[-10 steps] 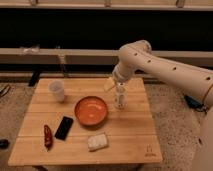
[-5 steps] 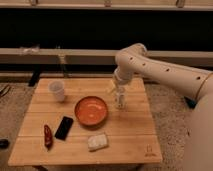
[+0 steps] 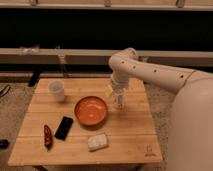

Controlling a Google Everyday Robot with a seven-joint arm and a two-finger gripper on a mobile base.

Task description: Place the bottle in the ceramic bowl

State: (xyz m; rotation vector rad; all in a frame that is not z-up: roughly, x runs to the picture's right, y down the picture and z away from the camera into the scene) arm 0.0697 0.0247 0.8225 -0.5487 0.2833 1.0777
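Observation:
The orange-red ceramic bowl (image 3: 91, 99) sits near the middle of the wooden table (image 3: 135, 135). The small whitish bottle (image 3: 119, 104) stands upright on the table just right of the bowl. My gripper (image 3: 118, 97) reaches down from the white arm onto the upper part of the bottle, which hides its top. The bottle's base looks to be at table level.
A white cup (image 3: 57, 90) stands at the back left. A black phone (image 3: 64, 127) and a red pepper-like object (image 3: 48, 136) lie at the front left. A flat whitish block (image 3: 98, 142) lies in front of the bowl. A dark wall runs behind the table.
The arm's elbow has shifted a little to the left and down. The gripper has stayed over the bottle, and the bottle has not visibly moved.

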